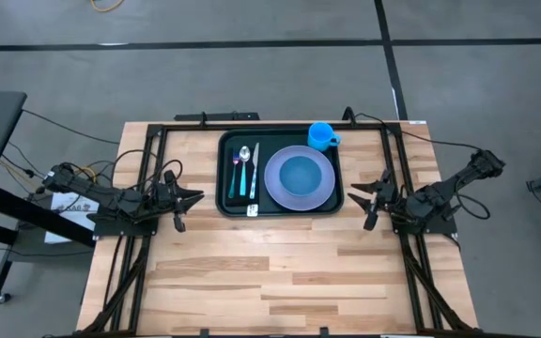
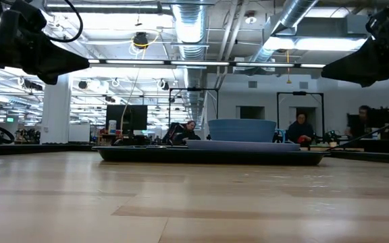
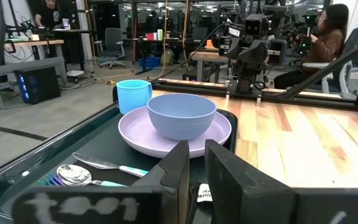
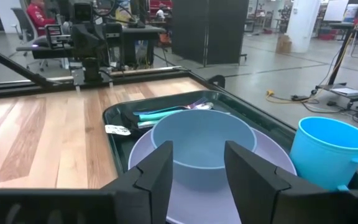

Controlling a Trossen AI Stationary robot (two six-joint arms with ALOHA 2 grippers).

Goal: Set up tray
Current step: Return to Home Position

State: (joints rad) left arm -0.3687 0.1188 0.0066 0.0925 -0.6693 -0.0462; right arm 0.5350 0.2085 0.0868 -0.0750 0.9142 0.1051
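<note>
1. Fingers (image 3: pixel 176 171) of my left gripper (image 3: pixel 197 154) stand close together with only a thin gap and hold nothing. The right gripper (image 4: pixel 197 155) has its fingers (image 4: pixel 157 171) wider apart, also empty.
2. From above, both grippers hang over the desk (image 1: pixel 280 272), one on each side of the tray (image 1: pixel 280 138), neither touching it.
3. That dark green tray lies toward the far middle of the desk.
4. Inside it, a lavender plate (image 1: pixel 275 188) carries a blue bowl (image 1: pixel 300 176). A light blue cup (image 1: pixel 322 135) stands at the far corner on the right arm's side.
5. On the left arm's side, a black napkin (image 1: pixel 242 195) holds a fork (image 1: pixel 235 175), a spoon (image 1: pixel 243 161) and a knife (image 1: pixel 254 169), side by side in that order.
6. My wrist views show the bowl is empty, which the low view hides.
7. At desk height I see the tray only edge-on, the bowl's rim rising above it, and people seated in the room beyond.
</note>
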